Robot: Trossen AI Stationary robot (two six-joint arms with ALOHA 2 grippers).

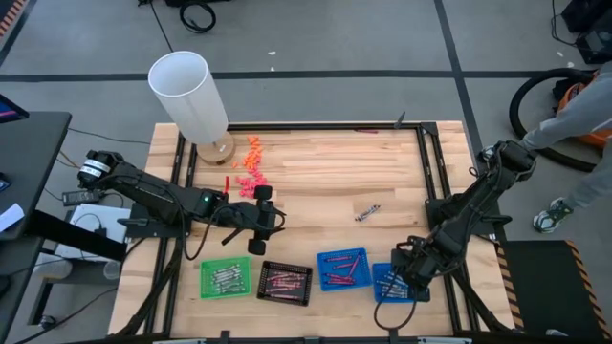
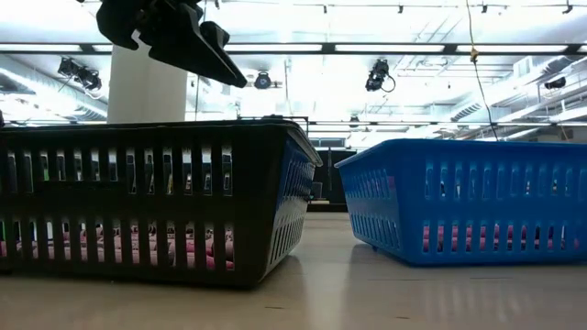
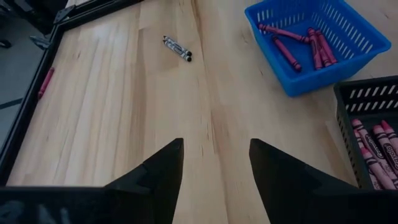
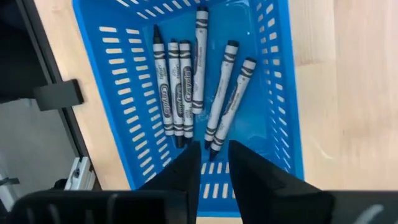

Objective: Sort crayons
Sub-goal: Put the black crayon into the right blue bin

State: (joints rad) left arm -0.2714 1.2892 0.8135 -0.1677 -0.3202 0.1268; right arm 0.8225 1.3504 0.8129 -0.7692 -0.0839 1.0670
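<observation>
My right gripper (image 4: pixel 213 163) hangs over the rightmost blue tray (image 1: pixel 394 285), fingers pointing down, slightly open with nothing between them. Below it several silver-grey crayons (image 4: pixel 186 87) lie on that tray's floor. My left gripper (image 3: pixel 214 165) stands open above bare table near the middle left (image 1: pixel 258 222), holding nothing. Ahead of it two grey crayons (image 3: pixel 177 48) lie side by side on the wood (image 1: pixel 367 211). A maroon crayon (image 3: pixel 45 81) lies by the table's frame. Another blue tray (image 3: pixel 314 43) holds red crayons, and the black tray (image 3: pixel 373 146) holds pinkish ones.
A green tray (image 1: pixel 225 279) with crayons stands left of the black tray (image 1: pixel 284 282) along the near edge. A tall white cylinder (image 1: pixel 191 96) stands at the far left corner, with chunky orange and pink pieces (image 1: pixel 251 167) and a red crayon (image 1: pixel 227 183) beside it.
</observation>
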